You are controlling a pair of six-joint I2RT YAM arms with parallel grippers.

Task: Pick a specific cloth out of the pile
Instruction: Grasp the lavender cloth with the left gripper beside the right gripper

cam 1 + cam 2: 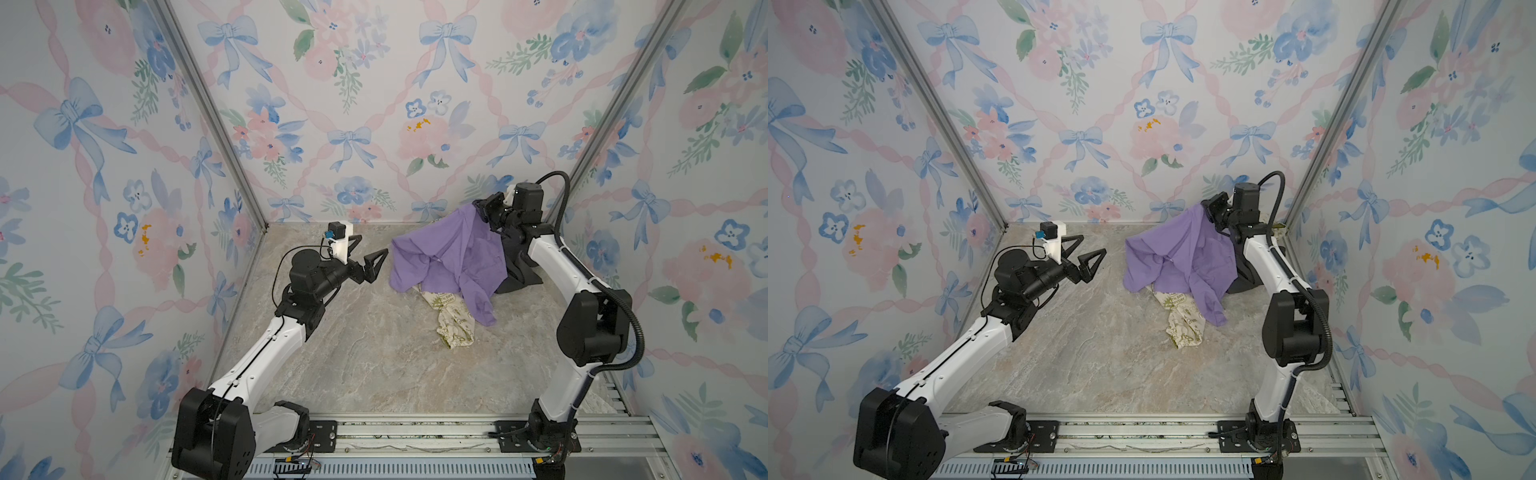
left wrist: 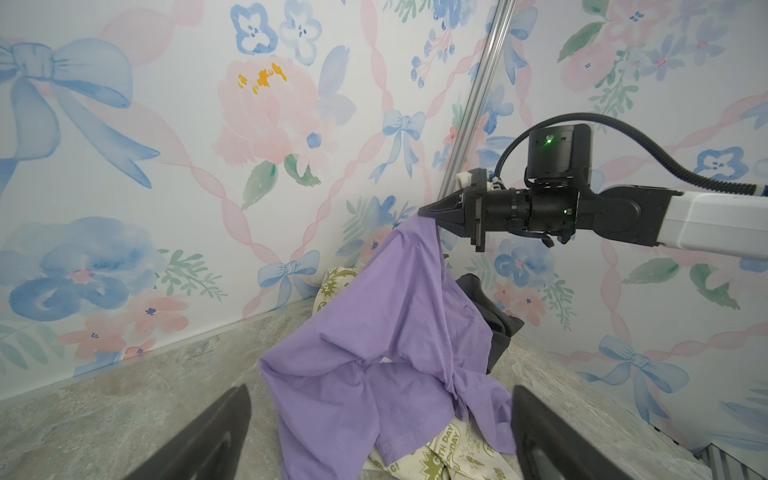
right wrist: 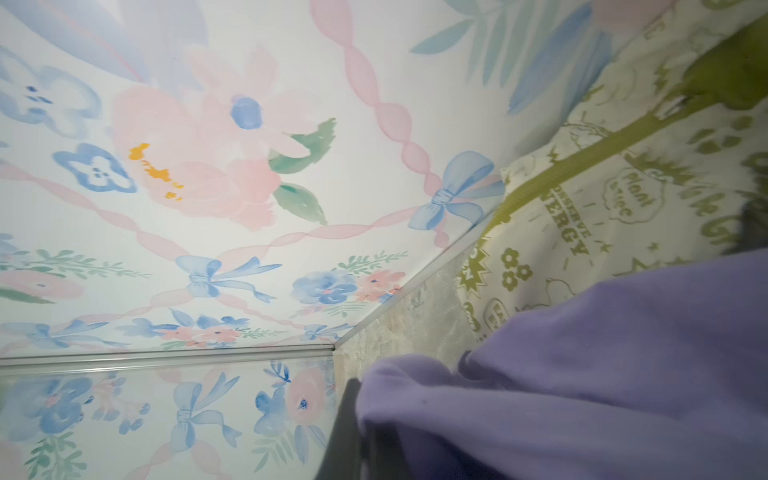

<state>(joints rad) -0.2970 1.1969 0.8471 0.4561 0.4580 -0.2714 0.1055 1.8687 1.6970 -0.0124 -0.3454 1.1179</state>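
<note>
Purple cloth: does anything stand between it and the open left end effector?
Nothing visible: only bare table lies between the left end effector and the purple cloth, which the right end effector holds up.

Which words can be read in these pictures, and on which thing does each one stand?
"Plant": on the cream cloth, right wrist view; the words under it are blurred.
"SERVE" above "ERGY": same cloth, same view; the beginnings are hidden.
"TH DAY": same cloth, left wrist view; the beginning is covered.
Other prints there are too blurred; nothing else bears text.
</note>
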